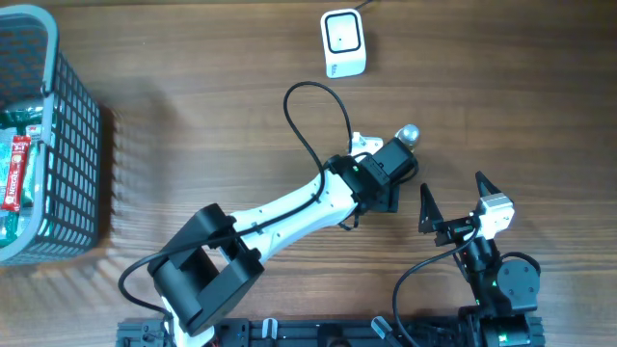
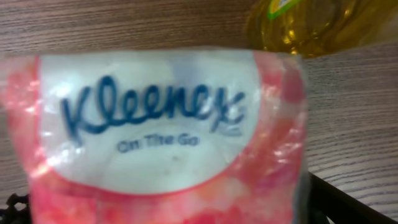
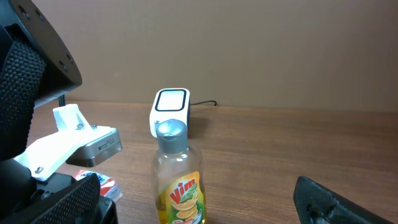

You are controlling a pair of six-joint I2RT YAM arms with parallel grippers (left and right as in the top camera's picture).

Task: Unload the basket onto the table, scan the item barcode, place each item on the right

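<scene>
**A mock shop checkout on a lab bench**

I see a checkout rehearsal, not a real store. A white barcode scanner (image 1: 343,42) sits near the far edge of the wood-grain table (image 1: 193,77). A grey mesh shopping basket (image 1: 77,145) with packets (image 1: 17,173) inside stands at its left edge. A Kleenex tissue pack (image 2: 155,124) and a Vim bottle (image 3: 177,180) are ordinary retail goods. The plain brown backdrop (image 3: 261,50) says lab.

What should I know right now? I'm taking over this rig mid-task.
Left gripper: at the Kleenex pack, beside the Vim bottle; grip unclear.
Right gripper: open, empty.
Scanner: far side, nothing before it.
Basket at left holds more items.
Done: no scan evident.
To do: show the pack's barcode to the scanner.
</scene>
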